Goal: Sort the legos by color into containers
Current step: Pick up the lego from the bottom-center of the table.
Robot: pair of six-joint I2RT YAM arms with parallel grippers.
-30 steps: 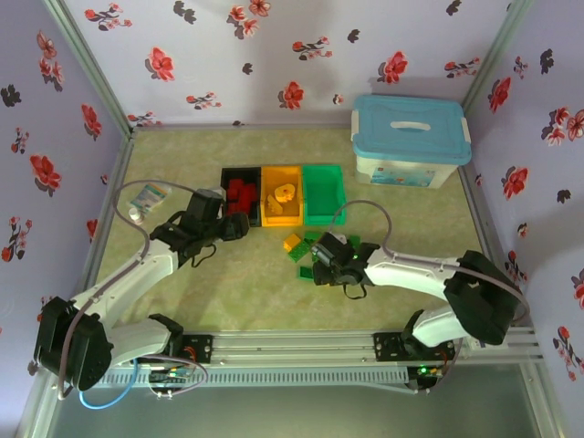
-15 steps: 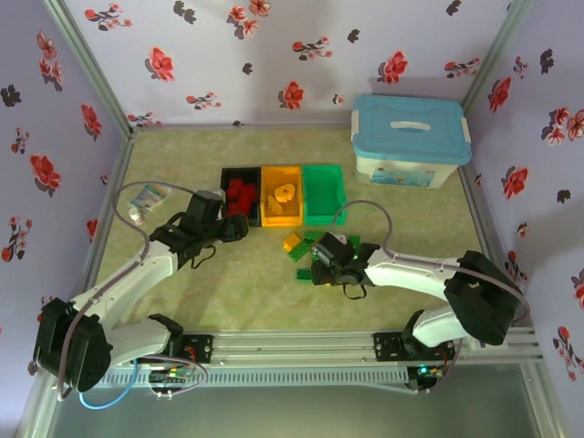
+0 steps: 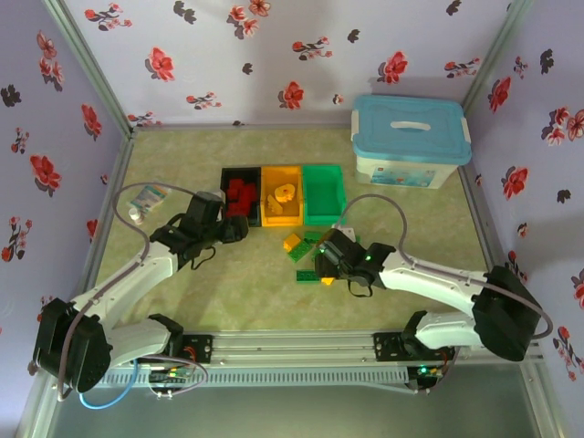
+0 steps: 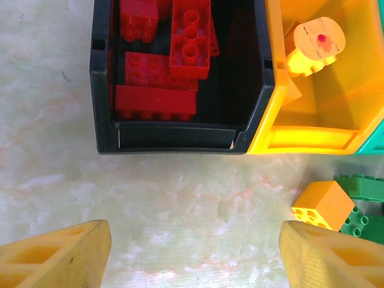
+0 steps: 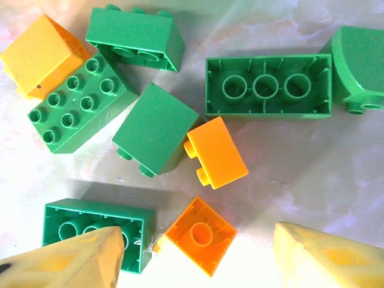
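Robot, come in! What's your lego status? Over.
Left gripper open, empty, near black plastic bin of red bricks. Right gripper open over small orange plastic brick. Green plastic bricks crowd close beside it.

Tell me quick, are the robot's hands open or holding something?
Left gripper: open, holding nothing.
Right gripper: open, an orange brick lying loose between its jaws.

Smooth, glossy moulded plastic on the legos (image 5: 155, 128) and the black bin (image 4: 101, 90); beside that bin, pale marbled table (image 4: 150, 204) surface, smooth with slight sheen.
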